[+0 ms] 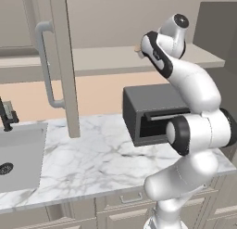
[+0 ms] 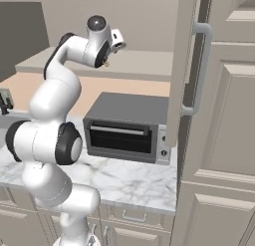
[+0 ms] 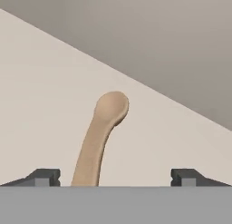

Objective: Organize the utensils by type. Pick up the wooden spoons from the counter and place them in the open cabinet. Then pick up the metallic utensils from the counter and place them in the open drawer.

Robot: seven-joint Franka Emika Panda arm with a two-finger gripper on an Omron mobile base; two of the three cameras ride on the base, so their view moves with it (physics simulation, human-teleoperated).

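Observation:
A pale tan wooden spoon (image 3: 100,137) lies on the light shelf (image 3: 45,82) of the open cabinet, bowl pointing away from the hand. My gripper (image 3: 115,177) is open, its fingertips (image 3: 43,177) spread wide on either side of the handle and touching nothing. From the base the hand (image 2: 115,41) is raised high over the shelf (image 2: 139,65), above the counter (image 1: 92,158). The metallic utensils and the open drawer are out of view.
The cabinet door (image 1: 60,61) stands open with a long bar handle (image 1: 46,66). A dark grey toaster oven (image 1: 152,112) sits on the marble under the arm. A sink (image 1: 18,154) is set in at the left. A tall cabinet front (image 2: 224,140) closes the right side.

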